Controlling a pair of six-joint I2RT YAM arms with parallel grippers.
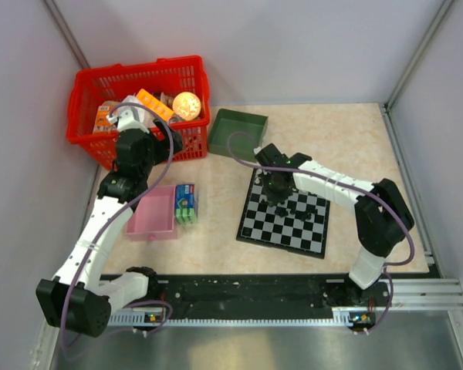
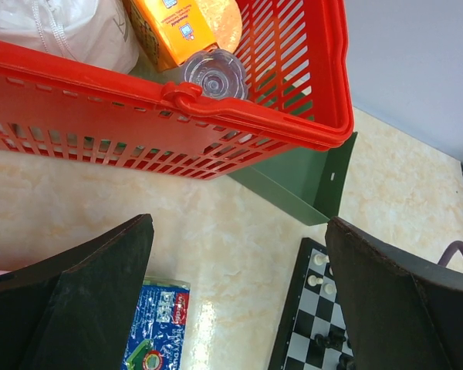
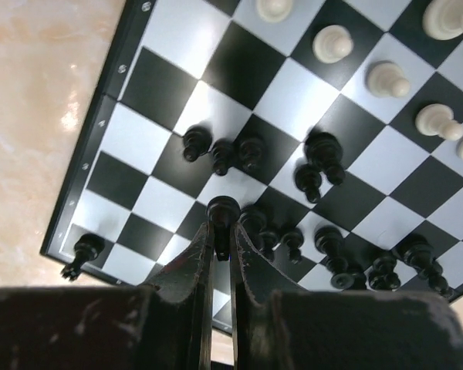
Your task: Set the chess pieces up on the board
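Observation:
The chessboard [image 1: 272, 225] lies at table centre-right, also in the right wrist view [image 3: 177, 42] and partly in the left wrist view [image 2: 302, 337]. Several black pieces [image 3: 247, 150] stand or lie clustered on it; white pieces [image 3: 332, 42] stand along its far side. My right gripper [image 3: 222, 225] is over the board [image 1: 278, 187], shut on a black chess piece [image 3: 222, 211] held between the fingertips just above the squares. A lone black piece [image 3: 83, 250] sits at the board's corner. My left gripper [image 2: 239, 254] is open and empty above the table near the red basket.
A red basket [image 1: 92, 81] with packages stands back left. A green tray [image 1: 239, 132] sits beside it. A pink tray [image 1: 153, 214] and a small blue-green packet [image 1: 186, 202] lie left of the board. Walls close in on both sides.

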